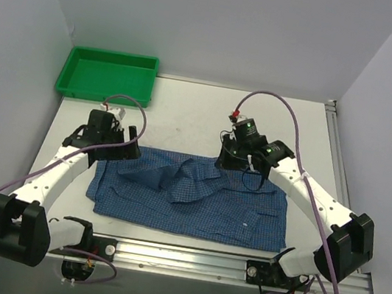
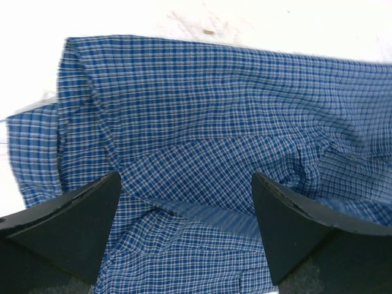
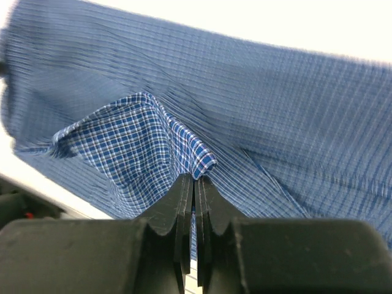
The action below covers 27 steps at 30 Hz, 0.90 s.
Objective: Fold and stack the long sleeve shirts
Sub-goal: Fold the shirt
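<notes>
Overhead view: a blue fine-checked long-sleeve shirt [image 1: 194, 203] lies spread across the near half of the white table [image 1: 186, 112], its long axis running left to right between the two arms and its near edge just beside the metal rail at the front of the table. The cloth is rumpled at the centre, where a folded-over flap forms a raised ridge. A small white button shows on the right half. The left gripper [image 1: 118, 142] sits over the far left corner of the shirt. In the left wrist view its jaws are spread wide [image 2: 185, 184], and the two dark fingers [image 2: 79, 220] frame the checked cloth [image 2: 214, 104] below without enclosing any of it; whether the tips touch the fabric cannot be told. The right gripper [image 1: 232, 160] sits at the far edge of the shirt, right of centre. In the right wrist view its fingers are pressed together [image 3: 195, 180], pinching a small peaked fold of the shirt [image 3: 294, 110] at their tips. The cloth beside the peak turns over, showing a sharper, brighter check than the blurred fabric around it. A green plastic tray [image 1: 107, 75] stands at the far left corner of the table, well apart from the shirt.
</notes>
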Motion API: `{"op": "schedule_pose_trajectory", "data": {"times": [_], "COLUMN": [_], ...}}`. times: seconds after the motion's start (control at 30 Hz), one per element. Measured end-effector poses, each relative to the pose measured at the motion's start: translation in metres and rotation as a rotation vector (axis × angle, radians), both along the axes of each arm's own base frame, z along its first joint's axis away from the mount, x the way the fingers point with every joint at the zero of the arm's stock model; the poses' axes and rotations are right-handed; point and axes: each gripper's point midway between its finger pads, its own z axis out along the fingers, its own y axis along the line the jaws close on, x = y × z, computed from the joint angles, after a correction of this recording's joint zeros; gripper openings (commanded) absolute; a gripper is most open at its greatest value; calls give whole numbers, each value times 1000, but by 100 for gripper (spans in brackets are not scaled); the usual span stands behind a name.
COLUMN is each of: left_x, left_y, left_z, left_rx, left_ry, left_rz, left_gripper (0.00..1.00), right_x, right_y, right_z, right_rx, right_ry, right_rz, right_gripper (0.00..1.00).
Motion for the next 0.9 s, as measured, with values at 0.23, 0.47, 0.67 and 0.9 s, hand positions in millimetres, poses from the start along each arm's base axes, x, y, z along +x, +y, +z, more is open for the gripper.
{"op": "schedule_pose_trajectory", "data": {"times": [0.23,0.47,0.67,0.9], "left_x": [-5,-11,-17,-11], "left_y": [-16,-31,-31,-31], "left_z": [-4,-3,-8,-32], "left_rx": [-23,-45,-96,-124], "left_ry": [19,22,56,140], "left_rz": [-73,-112,-24,95], "left_gripper": [97,98,97,94], "right_x": [-17,-8,6,0], "right_y": [-46,-48,-47,-53], "right_z": [-52,-25,9,9], "right_rx": [-88,-51,-41,-62], "right_ry": [127,54,-30,-14], "right_rz": [-116,-117,-124,-128], "right_gripper": [0,0,0,0]}}
